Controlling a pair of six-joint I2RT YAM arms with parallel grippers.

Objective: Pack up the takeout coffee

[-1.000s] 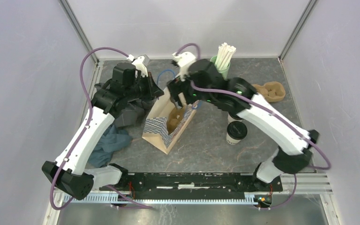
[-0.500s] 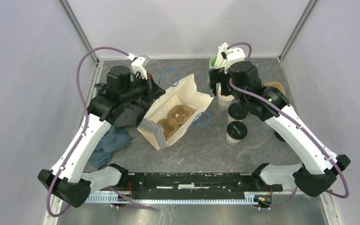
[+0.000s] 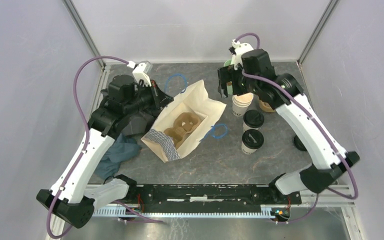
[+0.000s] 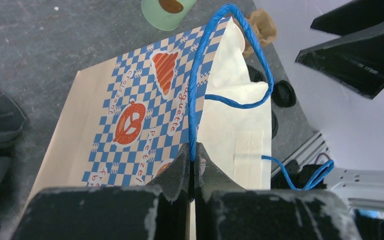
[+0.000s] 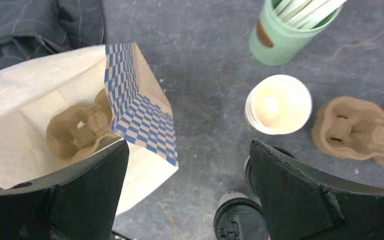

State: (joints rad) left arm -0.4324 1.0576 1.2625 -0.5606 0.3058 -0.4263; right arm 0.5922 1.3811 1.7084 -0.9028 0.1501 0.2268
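A grey stone-patterned table [image 3: 215, 160] is enclosed by pale walls. Nearest, right of the paper bag [image 3: 207, 102], a lidded coffee cup [image 3: 252, 140] is stood upright, with a second lidded cup [image 3: 253, 119] just behind. A pulp carrier [image 3: 182, 125] is seen inside the open bag. The bag's blue handle [image 4: 200, 90] is pinched by the closed left gripper [image 4: 194, 160]. Farther, right of the bag's mouth, an unlidded white cup [image 5: 278, 104] is stood, seemingly empty. Between bag and this cup the right gripper [image 5: 189, 145] is held above, spread wide, gripping nothing. Beyond, a green straw cup [image 5: 280, 35] is stood.
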